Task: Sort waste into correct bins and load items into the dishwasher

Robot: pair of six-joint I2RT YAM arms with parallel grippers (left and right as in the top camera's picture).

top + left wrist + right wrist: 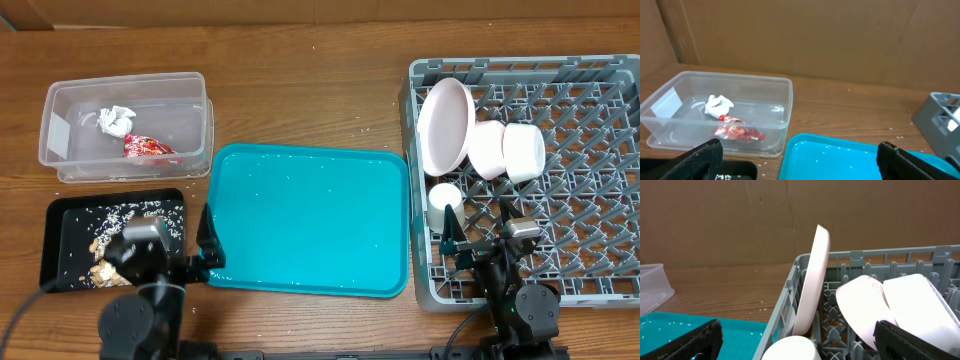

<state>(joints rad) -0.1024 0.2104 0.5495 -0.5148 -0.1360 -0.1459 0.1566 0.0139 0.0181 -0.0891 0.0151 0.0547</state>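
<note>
The clear tub at the back left holds the white tissue and the red wrapper; both also show in the left wrist view, tissue and wrapper. The black tray holds beige scraps and rice grains. The grey rack holds the white plate on edge, two white bowls and the small cup. My left gripper is open and empty at the teal tray's left edge. My right gripper is open and empty over the rack's front left. Carrot and chopsticks are out of view.
The teal serving tray lies between the bins and the rack, with a few rice grains on it. Cardboard walls stand behind the table. Bare wooden tabletop runs along the back.
</note>
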